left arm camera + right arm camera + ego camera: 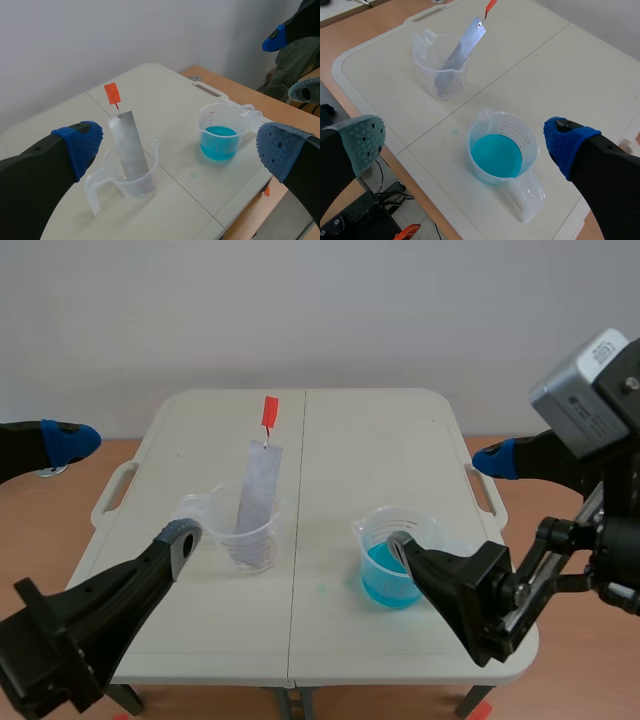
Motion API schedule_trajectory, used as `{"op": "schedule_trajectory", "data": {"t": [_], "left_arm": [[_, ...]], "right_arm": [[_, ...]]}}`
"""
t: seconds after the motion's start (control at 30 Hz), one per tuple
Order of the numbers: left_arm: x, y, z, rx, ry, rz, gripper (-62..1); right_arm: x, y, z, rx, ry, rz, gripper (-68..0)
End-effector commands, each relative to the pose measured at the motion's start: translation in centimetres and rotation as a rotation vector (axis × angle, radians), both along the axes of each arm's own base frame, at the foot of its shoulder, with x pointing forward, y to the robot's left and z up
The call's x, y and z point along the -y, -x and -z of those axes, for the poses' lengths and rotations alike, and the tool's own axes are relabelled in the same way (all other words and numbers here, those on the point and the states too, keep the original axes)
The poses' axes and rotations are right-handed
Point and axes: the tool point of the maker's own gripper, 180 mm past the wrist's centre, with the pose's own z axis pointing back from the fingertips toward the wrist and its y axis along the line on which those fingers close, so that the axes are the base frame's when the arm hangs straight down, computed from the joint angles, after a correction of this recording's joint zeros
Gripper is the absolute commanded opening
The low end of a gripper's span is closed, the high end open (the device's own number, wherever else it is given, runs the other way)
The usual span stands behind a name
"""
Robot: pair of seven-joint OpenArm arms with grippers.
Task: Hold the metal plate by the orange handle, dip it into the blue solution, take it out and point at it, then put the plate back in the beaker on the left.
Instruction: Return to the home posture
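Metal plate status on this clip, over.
Left hand open, right hand open, both empty. Metal plate leaning in left beaker, orange handle up, ungripped. Nothing between it and blue solution.

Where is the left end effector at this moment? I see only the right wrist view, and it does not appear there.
Observer: The left end effector is low beside the left beaker. One finger is close to the beaker's handle; I cannot tell if it touches.
Operator: Is it open or closed?
Observer: Open. In the left wrist view that beaker stands ahead of it, between the lines of the two fingers, not gripped.
Operator: My view cuts off the orange handle. Is it free?
Observer: Yes. The orange handle sticks up above the metal plate, and nothing holds it.
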Motion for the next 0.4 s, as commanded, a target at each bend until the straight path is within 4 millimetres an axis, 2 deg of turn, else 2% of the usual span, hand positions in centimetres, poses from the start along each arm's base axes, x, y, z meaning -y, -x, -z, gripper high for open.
{"op": "schedule_trajectory", "data": {"t": [0.0, 0.37], "left_arm": [[0.32, 0.08, -0.99, 0.022, 0.030, -0.003, 1.4], [0.32, 0.08, -0.99, 0.022, 0.030, -0.003, 1.4]], "right_arm": [[-0.37, -0.25, -1.15, 0.036, -0.020, -0.010, -1.2], [-0.35, -0.24, -1.08, 0.033, -0.017, -0.009, -1.2]]}}
